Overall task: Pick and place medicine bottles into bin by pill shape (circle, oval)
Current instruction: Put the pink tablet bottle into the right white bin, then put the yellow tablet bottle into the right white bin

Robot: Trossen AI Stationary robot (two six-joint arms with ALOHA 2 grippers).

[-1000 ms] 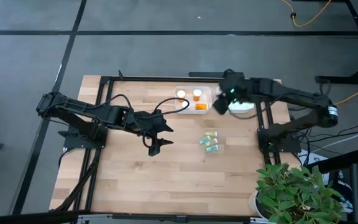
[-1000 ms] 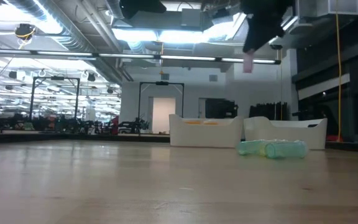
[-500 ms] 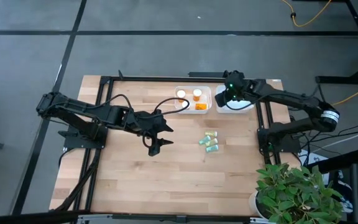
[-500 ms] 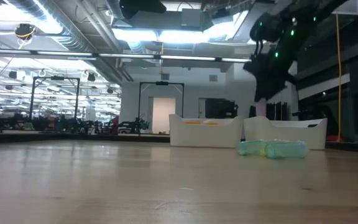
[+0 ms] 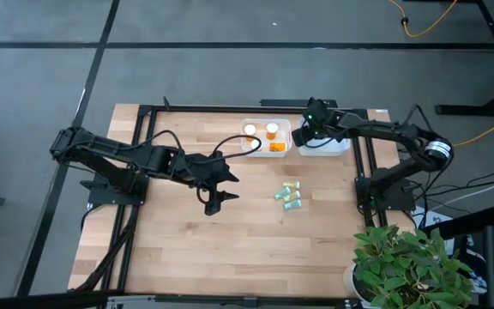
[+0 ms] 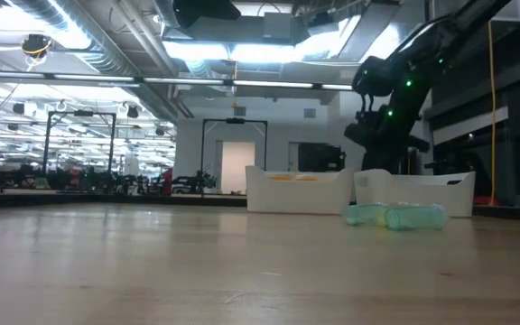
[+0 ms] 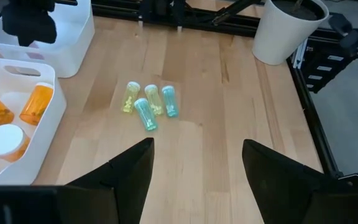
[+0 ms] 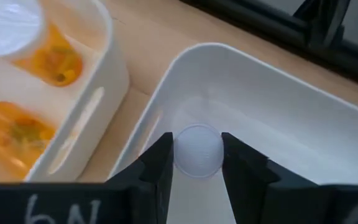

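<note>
My right gripper [image 5: 310, 134] reaches down into the right white bin [image 5: 340, 148], shut on a pale translucent medicine bottle [image 8: 197, 151]. In the low view [image 6: 382, 161] the bin's wall hides its fingertips. Several pale green-teal bottles [image 5: 288, 196] lie on their sides in the middle of the table; they also show in the left wrist view [image 7: 148, 106] and the low view [image 6: 395, 215]. Orange bottles with white caps [image 5: 267, 137] lie in the left white bin [image 5: 249, 148]. My left gripper [image 5: 221, 192] hangs open and empty left of the teal bottles. My right gripper pinches the pale bottle between its two fingers [image 8: 160, 163], one on each side of its round body. The fingers come from above, pointing down into the right bin. The bottle's round end [image 8: 197, 155] faces the bin's floor; whether it touches the floor I cannot tell.
A potted plant in a white pot [image 5: 401, 266] stands at the table's near right corner and shows in the left wrist view [image 7: 288, 31]. Black frame rails [image 5: 363, 172] run along the table's edges. Bare wood lies near and left of the teal bottles.
My right gripper has carried the pale bottle from high above down into the right bin. It has stayed shut on the bottle.
</note>
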